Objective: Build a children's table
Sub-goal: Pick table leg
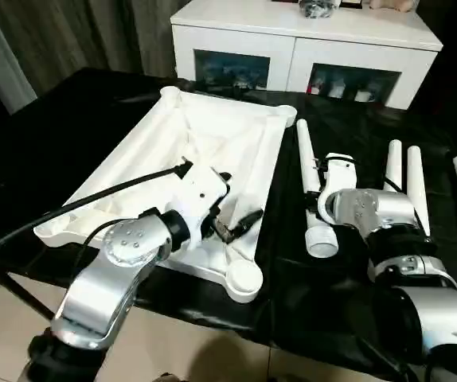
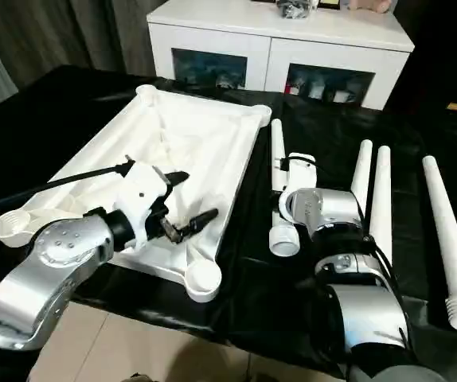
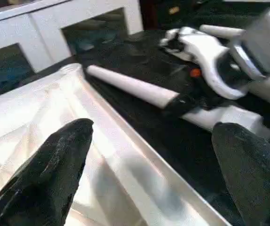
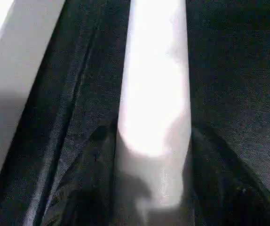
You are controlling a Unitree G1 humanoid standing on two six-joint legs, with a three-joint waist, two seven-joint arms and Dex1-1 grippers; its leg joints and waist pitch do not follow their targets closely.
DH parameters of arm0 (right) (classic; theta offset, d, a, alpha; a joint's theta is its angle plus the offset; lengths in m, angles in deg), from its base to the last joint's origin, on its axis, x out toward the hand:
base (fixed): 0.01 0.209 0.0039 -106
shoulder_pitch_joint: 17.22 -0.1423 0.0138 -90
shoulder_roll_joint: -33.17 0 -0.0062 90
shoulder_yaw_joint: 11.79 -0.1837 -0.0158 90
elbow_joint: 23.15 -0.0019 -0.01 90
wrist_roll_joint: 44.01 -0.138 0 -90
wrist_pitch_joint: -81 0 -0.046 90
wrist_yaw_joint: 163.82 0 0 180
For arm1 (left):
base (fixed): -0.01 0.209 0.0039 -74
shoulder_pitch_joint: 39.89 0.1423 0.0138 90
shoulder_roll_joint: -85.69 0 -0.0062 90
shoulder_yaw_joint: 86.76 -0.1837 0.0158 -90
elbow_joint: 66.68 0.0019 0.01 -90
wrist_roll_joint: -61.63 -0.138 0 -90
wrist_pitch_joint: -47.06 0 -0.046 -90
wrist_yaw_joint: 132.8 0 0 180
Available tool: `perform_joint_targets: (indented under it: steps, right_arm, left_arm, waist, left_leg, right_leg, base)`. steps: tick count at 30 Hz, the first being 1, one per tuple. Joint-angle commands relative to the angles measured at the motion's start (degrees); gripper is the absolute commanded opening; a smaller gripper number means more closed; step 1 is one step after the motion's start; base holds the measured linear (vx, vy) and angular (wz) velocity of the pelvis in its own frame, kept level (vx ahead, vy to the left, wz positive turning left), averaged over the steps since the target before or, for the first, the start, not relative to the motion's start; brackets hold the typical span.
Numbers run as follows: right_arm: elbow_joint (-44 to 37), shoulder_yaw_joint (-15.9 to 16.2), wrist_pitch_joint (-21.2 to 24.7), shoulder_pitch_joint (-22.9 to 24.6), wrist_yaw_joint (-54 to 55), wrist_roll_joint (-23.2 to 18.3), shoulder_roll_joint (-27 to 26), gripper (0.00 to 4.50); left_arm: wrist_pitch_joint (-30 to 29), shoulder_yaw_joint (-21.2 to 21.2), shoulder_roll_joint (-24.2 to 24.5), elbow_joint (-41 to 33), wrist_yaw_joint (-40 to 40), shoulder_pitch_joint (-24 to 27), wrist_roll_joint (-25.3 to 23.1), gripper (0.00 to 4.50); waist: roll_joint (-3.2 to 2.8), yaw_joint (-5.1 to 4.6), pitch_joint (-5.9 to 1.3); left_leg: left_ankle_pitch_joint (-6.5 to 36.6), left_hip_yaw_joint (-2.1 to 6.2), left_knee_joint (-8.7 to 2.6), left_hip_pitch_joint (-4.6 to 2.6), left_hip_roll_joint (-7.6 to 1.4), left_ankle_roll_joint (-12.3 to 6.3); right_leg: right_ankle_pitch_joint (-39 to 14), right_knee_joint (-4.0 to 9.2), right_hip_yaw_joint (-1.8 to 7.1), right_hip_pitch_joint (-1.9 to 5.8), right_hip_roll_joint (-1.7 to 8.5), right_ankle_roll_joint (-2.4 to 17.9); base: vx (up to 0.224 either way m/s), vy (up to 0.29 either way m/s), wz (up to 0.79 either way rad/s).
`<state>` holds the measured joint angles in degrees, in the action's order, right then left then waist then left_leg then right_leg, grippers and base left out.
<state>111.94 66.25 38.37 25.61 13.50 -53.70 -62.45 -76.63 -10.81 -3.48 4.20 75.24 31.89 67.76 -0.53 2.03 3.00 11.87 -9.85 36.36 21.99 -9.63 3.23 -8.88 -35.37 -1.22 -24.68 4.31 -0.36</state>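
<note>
**Right pincer (image 1: pixel 316 208) clasps a leg (image 1: pixel 304 155); left pincer (image 2: pixel 193 196) gapes wide**
The leg lies far-to-near just beside the upturned white slab's (image 1: pixel 212 127) right rim, mid-tabletop (image 1: pixel 69 119) (sockets up, the nearest one leftward).

We see a black sheet (image 1: pixel 77 151) covering the work surface, wrinkled and glossy. Behind it stands a white cabinet (image 1: pixel 292 48) with two glass-fronted compartments (image 1: pixel 230 70), small items inside, too dim for us to identify. Dark objects sit on the cabinet top (image 1: pixel 318 8) at the far edge. Grey curtain (image 1: pixel 61 36) hangs behind on the left. Tiled floor (image 1: pixel 5 318) lies below the sheet's near edge.
</note>
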Motion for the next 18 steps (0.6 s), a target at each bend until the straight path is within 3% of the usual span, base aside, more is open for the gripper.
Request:
perform_joint_targets:
  steps: [1, 4, 6, 8, 10, 11, 16, 18]
  right_arm:
    - [0.1, -0.4, 1.4, 2.1, 0.3, 0.0, 0.4, 1.88]
    - [-5.2, -1.0, 1.0, 4.6, 0.2, -0.4, 0.6, 1.88]
    - [-11.7, -0.7, -1.8, 7.8, -1.1, -0.9, 0.9, 1.88]
    - [-20.9, -0.6, -5.8, 11.6, -3.9, -2.1, 1.3, 1.88]
    - [-25.6, -1.7, -6.3, 12.8, -6.0, -4.2, 1.3, 1.85]
    - [-27.4, -2.3, -6.0, 13.1, -7.0, -5.4, 1.3, 1.83]
    - [-37.9, -4.2, -5.9, 15.7, -19.3, -15.7, 1.0, 1.82]
    - [-42.1, -4.7, -3.6, 17.3, -24.8, -21.6, 0.5, 1.82]
  left_arm:
    - [-0.8, 1.0, -0.4, 0.7, -1.6, -0.9, -0.6, 4.5]
    - [-0.9, 2.2, -2.5, 2.0, -4.3, -1.8, -0.9, 4.5]
    - [-1.2, 3.5, -4.6, 3.0, -6.6, -2.7, -0.7, 4.5]
    - [-2.8, 6.4, -8.2, 3.5, -9.2, -4.3, 1.9, 4.5]
    - [-3.9, 8.4, -10.4, 3.8, -10.4, -5.5, 3.9, 4.5]
    - [-4.3, 9.4, -11.4, 4.0, -11.0, -6.1, 4.8, 4.5]
    - [-11.2, 15.9, -18.7, 5.5, -11.3, -11.9, 16.1, 4.5]
    - [-13.9, 18.4, -21.7, 6.9, -10.9, -15.2, 21.4, 4.5]
  waist:
    - [-0.09, -0.07, -3.9]
    - [-0.1, -0.01, -3.86]
    - [-0.01, -0.03, -3.91]
    - [0.06, 0.36, -3.98]
    - [0.36, 0.35, -3.98]
    - [0.39, 0.33, -4.11]
    - [0.48, 0.31, -4.04]
    - [0.48, 0.57, -4.08]
  left_leg:
    - [12.7, 0.34, -4.93, -0.91, -1.86, 1.93]
    - [13.0, 0.41, -5.02, -0.93, -1.92, 2.0]
    - [13.0, 0.47, -5.12, -0.7, -1.87, 1.79]
    - [12.5, 0.44, -4.98, -0.99, -1.96, 1.63]
    - [11.3, 0.48, -5.15, -0.39, -1.95, 0.76]
    - [11.1, 0.46, -4.96, -0.58, -1.93, 0.18]
    - [9.6, 0.38, -4.64, -0.08, -1.86, -2.32]
    - [8.5, 0.41, -4.53, -0.12, -1.95, -3.25]
  right_leg:
    - [-13.7, 3.98, 1.27, 2.92, 2.12, 10.8]
    - [-13.9, 4.23, 1.24, 2.87, 2.1, 10.1]
    - [-14.3, 4.27, 1.18, 3.1, 2.15, 9.9]
    - [-13.9, 4.37, 1.25, 2.97, 2.19, 9.4]
    - [-13.1, 4.29, 1.26, 3.45, 2.23, 9.5]
    - [-12.7, 4.29, 1.21, 3.25, 2.17, 9.8]
    - [-11.6, 4.32, 1.2, 3.52, 2.34, 11.2]
    - [-11.3, 4.41, 1.13, 3.45, 2.35, 11.9]
  base:
    - [0.0, 0.0, 0.0]
    - [0.0, 0.0, 0.0]
    - [0.0, 0.0, 0.0]
    - [0.0, 0.0, 0.0]
    - [0.0, 0.0, 0.0]
    - [0.0, 0.0, 0.0]
    - [0.0, 0.0, 0.0]
    - [0.0, 0.0, 0.0]
